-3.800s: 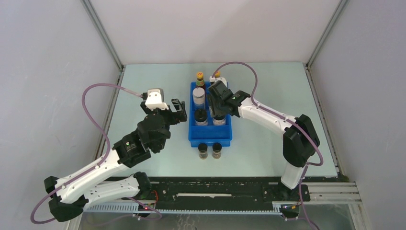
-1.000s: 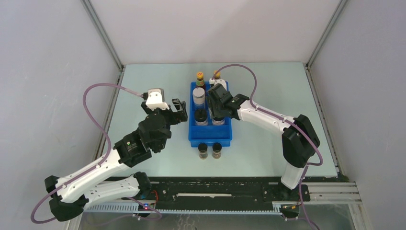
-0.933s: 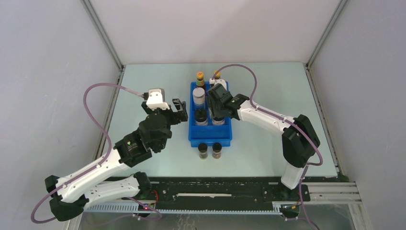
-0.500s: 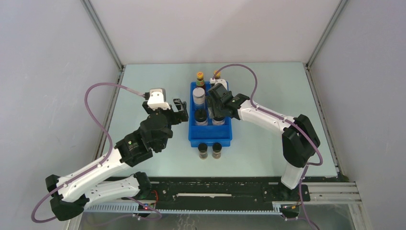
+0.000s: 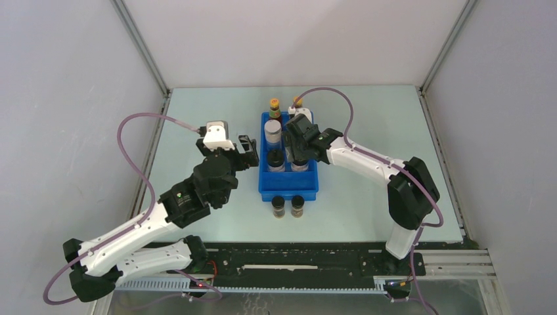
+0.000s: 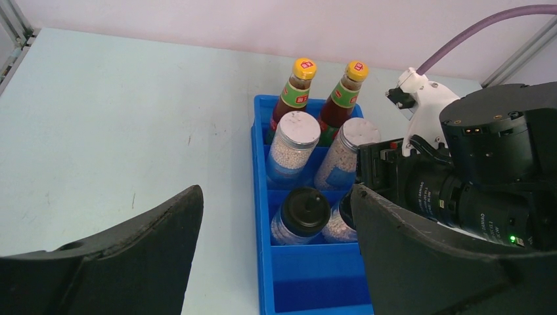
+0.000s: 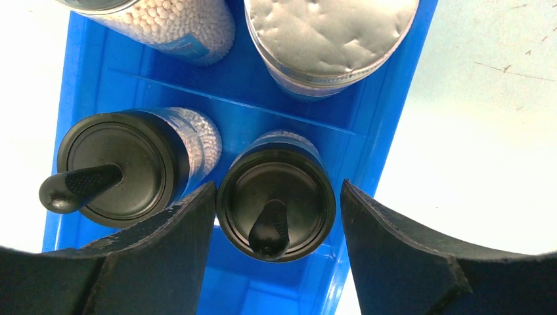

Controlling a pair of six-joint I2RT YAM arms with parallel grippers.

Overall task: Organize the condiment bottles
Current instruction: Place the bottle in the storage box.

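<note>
Wider than a second ago, our right pincer point(image 7: 276, 190) gapes astride a black-lidded jar point(image 7: 292, 174); our left pincer point(image 6: 276, 197) gapes too.

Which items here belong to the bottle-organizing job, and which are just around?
Job:
- sauce bottles
- grey-lidded jars
- black-lidded jars
- tiny dark jars, on the table, outside the tray

Just around:
- tray, holding the other six
- table
</note>
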